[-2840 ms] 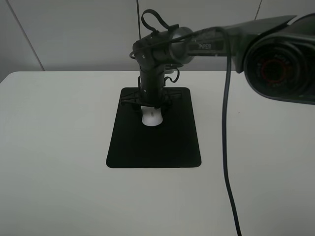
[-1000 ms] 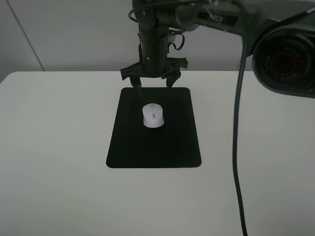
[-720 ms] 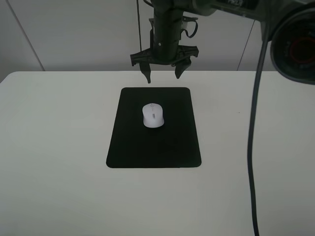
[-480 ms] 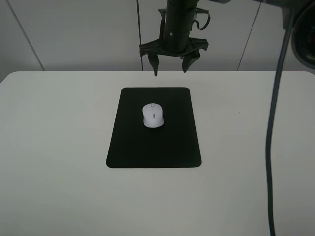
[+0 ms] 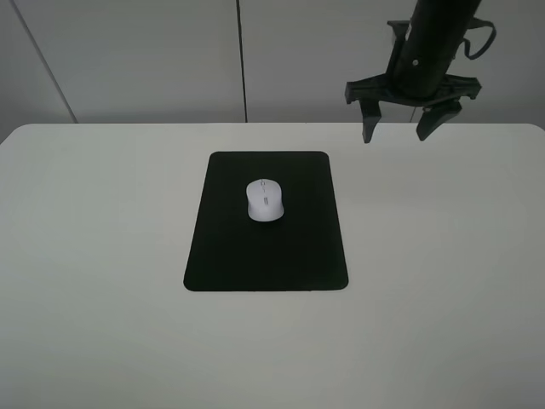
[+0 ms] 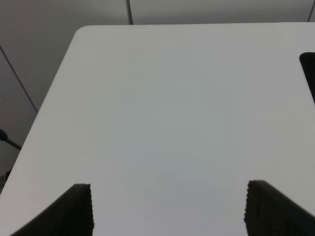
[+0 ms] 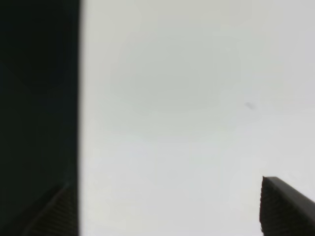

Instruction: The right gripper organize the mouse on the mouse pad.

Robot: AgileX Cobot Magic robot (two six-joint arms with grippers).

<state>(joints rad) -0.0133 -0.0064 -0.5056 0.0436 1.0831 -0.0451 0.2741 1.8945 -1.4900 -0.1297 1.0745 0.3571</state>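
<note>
The white mouse (image 5: 265,200) lies on the upper middle of the black mouse pad (image 5: 266,256), which lies flat on the white table. My right gripper (image 5: 398,130) hangs open and empty in the air above the table's far right, well clear of the pad. In the right wrist view its two fingers (image 7: 285,206) stand wide apart over bare table, with the pad's edge (image 7: 39,98) along one side. My left gripper (image 6: 167,209) is open over bare table; a pad corner (image 6: 309,73) shows at the frame's edge.
The white table (image 5: 443,281) has rounded far corners and a grey panelled wall (image 5: 153,60) behind it. The table's far-left corner (image 6: 86,32) shows in the left wrist view, with a drop beyond it.
My right gripper let go of the mouse, rose off the pad and swung away to the right. The mouse stays where it was set on the pad.
</note>
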